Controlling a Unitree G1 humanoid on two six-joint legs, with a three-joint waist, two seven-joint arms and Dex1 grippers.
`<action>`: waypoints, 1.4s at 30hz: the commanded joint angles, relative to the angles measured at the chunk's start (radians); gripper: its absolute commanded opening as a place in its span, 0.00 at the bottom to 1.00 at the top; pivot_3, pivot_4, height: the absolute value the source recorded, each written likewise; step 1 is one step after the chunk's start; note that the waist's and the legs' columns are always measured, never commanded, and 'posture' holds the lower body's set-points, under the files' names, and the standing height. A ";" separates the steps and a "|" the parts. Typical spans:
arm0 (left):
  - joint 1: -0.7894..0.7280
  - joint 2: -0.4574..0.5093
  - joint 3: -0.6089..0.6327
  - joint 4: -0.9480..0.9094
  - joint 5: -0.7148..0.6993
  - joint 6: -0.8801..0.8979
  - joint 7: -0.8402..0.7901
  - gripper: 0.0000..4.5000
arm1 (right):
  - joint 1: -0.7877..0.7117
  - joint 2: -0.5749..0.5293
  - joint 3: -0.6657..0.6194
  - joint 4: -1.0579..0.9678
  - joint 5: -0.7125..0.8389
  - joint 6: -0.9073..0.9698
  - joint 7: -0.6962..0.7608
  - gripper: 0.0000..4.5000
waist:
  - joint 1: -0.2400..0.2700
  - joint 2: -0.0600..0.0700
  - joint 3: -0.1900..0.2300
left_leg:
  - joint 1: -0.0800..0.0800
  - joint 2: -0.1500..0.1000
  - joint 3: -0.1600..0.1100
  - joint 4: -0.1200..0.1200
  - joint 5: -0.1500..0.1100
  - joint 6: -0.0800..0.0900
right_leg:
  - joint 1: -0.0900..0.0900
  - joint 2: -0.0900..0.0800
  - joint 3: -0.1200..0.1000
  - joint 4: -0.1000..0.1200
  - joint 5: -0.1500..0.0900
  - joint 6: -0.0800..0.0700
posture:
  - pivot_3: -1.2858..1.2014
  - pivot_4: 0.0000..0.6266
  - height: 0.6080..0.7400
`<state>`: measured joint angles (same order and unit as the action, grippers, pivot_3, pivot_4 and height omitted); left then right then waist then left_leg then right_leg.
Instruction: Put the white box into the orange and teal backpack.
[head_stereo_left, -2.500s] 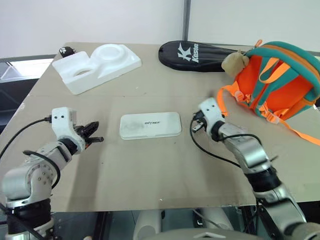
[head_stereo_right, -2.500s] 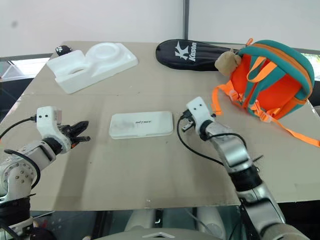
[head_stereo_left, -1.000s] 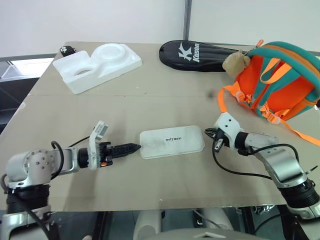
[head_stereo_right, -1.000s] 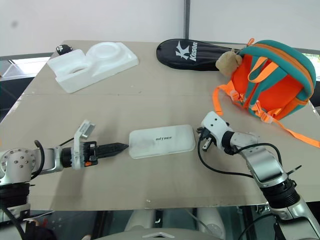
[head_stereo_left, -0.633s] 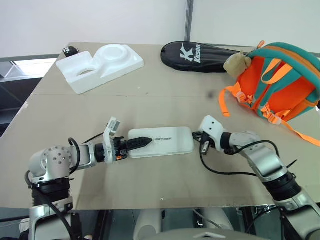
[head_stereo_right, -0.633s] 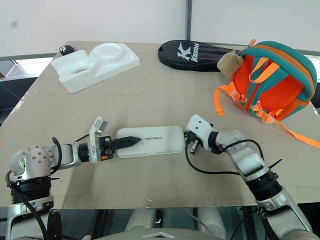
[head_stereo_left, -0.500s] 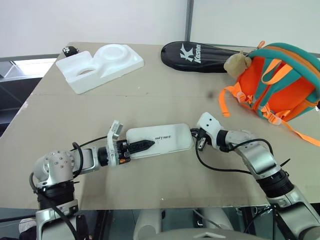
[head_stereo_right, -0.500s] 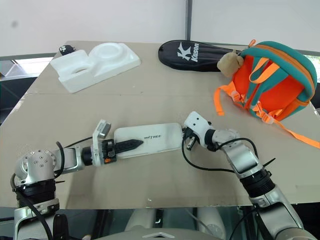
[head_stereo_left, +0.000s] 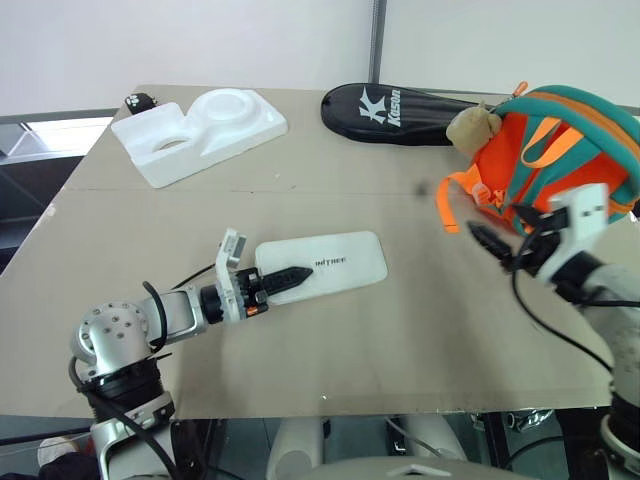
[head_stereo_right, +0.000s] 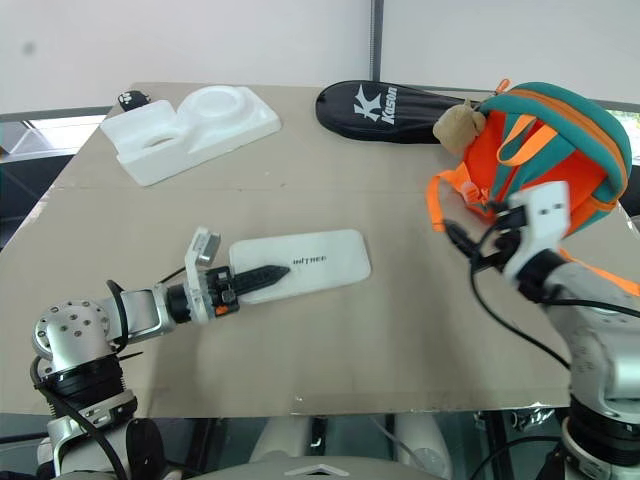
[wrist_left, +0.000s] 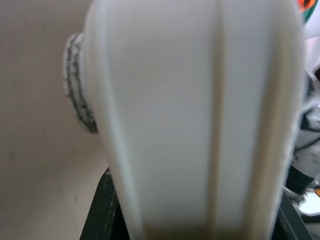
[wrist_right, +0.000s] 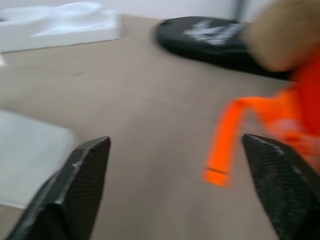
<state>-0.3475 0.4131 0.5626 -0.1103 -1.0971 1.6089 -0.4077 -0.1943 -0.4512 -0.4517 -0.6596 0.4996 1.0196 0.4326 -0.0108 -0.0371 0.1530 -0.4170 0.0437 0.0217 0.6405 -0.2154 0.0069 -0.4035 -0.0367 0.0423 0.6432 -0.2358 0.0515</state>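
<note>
The white box (head_stereo_left: 335, 264) is held up off the table near the middle, its dark lettering facing up. My left gripper (head_stereo_left: 287, 275) is shut on the box's left end, with one black finger lying across the top. In the left wrist view the box's edge (wrist_left: 200, 115) sits between the two fingers (wrist_left: 102, 210). The orange and teal backpack (head_stereo_left: 565, 150) stands at the far right with a tan plush toy (head_stereo_left: 470, 125) on it. My right gripper (head_stereo_left: 493, 248) hangs open above the table just in front of the backpack's orange straps (wrist_right: 225, 145), holding nothing.
A chunky white foam block (head_stereo_left: 200, 125) sits at the back left with a small black item (head_stereo_left: 140, 100) behind it. A long black racket case (head_stereo_left: 400, 107) lies along the back edge beside the backpack. The bare tabletop (head_stereo_left: 420, 340) spans the space between both arms.
My right gripper left the box's right end, rose and swung right toward the backpack, and opened. My left gripper slid onto the box's left end and closed on it.
</note>
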 joint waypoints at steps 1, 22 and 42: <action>-0.068 -0.035 0.062 -0.011 -0.080 -0.003 0.038 0.25 | -0.080 -0.022 -0.096 -0.013 0.015 0.138 -0.126 1.00 | -0.004 0.000 0.000 | 0.000 0.000 0.000 0.000 0.000 0.000 | 0.000 0.000 0.000 0.000 0.000 0.000 | 0.52 0.24 1.00; -0.014 -0.060 0.050 -0.105 -0.226 -0.129 0.196 0.25 | -0.573 -0.018 0.197 0.855 -0.276 -0.546 -0.161 0.09 | -0.007 0.001 0.001 | -0.011 -0.001 0.001 -0.003 0.000 0.000 | -0.010 -0.001 0.001 -0.002 0.003 0.004 | 0.52 0.24 1.00; 0.076 0.029 0.097 -0.042 0.060 -0.679 0.190 0.25 | -0.603 -0.020 0.383 0.387 0.219 -0.327 0.397 0.02 | -0.001 0.005 0.004 | -0.015 0.000 0.000 -0.004 0.000 0.000 | -0.012 -0.001 -0.001 -0.003 0.003 0.004 | 0.52 0.24 1.00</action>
<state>-0.2741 0.4137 0.6192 -0.1072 -1.0212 0.9666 -0.2122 -0.8044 -0.4362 -0.0589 -0.1842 0.6892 0.6732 0.8040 -0.0117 -0.0325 0.1567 -0.4324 0.0434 0.0213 0.6369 -0.2154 0.0067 -0.4156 -0.0377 0.0402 0.6387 -0.2333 0.0558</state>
